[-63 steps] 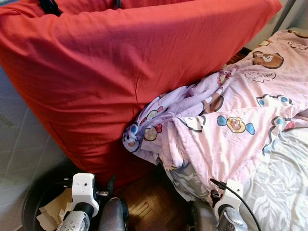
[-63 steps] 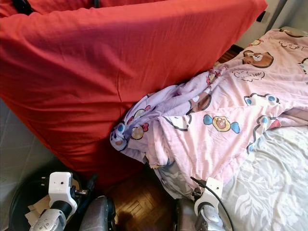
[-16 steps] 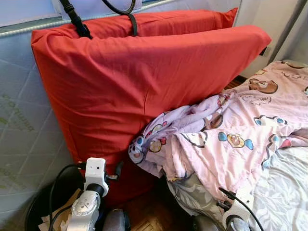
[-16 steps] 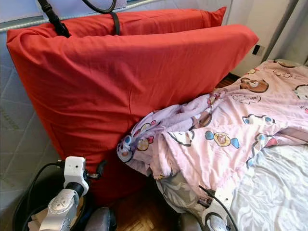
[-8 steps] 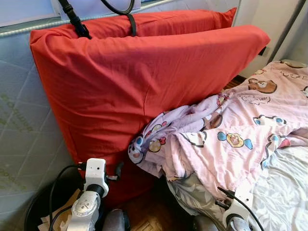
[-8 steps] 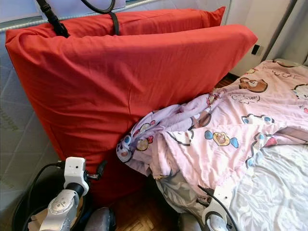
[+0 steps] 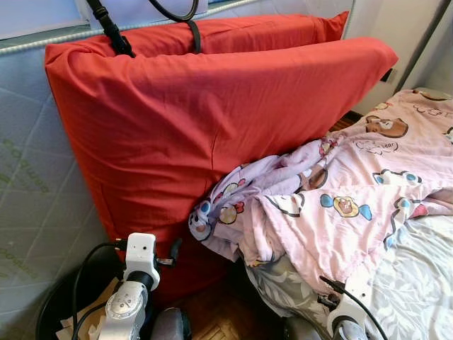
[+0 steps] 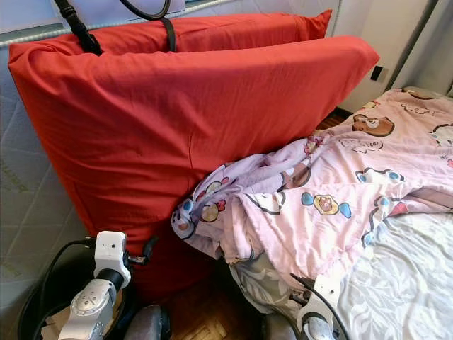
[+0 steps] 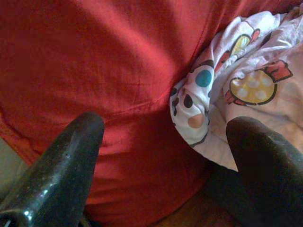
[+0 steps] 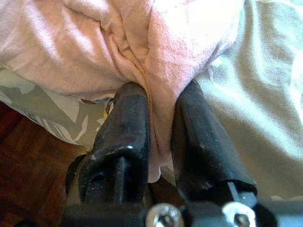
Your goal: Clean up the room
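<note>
Dark parquet floor shows below. A quilted mattress stands upright at left. A pale wall rises behind.

One red cushion is counted far left, folded over. One pink blanket is seen right, one grey sheet near right, one black bin near left.

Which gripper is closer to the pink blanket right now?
Right. The right gripper is shut on a fold of the pink blanket at the bed's edge; the left gripper is open, facing the red cushion beside the blanket's corner.
</note>
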Controlling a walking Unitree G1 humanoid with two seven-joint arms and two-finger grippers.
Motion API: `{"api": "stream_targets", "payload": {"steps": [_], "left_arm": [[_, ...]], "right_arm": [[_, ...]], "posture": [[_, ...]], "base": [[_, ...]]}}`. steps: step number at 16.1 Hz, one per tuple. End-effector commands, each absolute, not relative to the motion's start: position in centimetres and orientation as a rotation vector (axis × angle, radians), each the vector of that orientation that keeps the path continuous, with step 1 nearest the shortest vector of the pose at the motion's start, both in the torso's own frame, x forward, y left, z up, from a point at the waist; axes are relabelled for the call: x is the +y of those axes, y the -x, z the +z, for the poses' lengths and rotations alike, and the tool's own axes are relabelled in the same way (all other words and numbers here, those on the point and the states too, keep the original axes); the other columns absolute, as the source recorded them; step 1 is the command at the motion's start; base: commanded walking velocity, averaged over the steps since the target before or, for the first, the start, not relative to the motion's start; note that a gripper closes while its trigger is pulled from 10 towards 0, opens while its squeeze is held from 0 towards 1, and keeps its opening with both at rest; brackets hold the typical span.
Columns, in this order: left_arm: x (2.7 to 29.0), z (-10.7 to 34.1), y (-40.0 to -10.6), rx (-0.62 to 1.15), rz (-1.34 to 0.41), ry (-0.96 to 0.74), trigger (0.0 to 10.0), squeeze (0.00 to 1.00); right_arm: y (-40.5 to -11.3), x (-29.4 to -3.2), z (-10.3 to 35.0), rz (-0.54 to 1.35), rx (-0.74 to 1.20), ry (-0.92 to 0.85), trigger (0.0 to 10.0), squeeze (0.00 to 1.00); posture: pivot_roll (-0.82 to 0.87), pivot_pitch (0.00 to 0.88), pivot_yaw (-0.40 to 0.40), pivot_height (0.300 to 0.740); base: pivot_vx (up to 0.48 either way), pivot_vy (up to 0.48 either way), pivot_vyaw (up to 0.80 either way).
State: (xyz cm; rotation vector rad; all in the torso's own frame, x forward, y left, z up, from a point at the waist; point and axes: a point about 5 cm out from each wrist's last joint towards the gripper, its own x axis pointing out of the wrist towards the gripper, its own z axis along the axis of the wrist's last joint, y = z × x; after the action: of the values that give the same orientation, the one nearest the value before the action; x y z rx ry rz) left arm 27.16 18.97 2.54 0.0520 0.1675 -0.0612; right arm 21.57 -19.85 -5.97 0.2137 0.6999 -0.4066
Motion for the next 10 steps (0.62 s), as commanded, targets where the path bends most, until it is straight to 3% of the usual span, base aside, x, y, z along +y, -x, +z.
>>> {"api": "stream_targets", "payload": {"steps": [1,10], "left_arm": [[18.72,2.40,-27.25,0.176,-0.080,-0.069,10.0,0.00],[18.64,2.32,-27.26,0.177,-0.085,-0.068,10.0,0.00]], "right_arm": [[-21.77,-20.04,-5.77,-0.410,0.681,-0.221,10.0,0.00],[-22.29,-20.34,-4.95,-0.391,0.589,-0.185,10.0,0.00]], "posture": [[0.01,0.000,-0.025,0.606],[0.00,0.000,-0.025,0.606]], "base": [[0.000,0.000,0.00],[0.000,0.000,0.00]]}}
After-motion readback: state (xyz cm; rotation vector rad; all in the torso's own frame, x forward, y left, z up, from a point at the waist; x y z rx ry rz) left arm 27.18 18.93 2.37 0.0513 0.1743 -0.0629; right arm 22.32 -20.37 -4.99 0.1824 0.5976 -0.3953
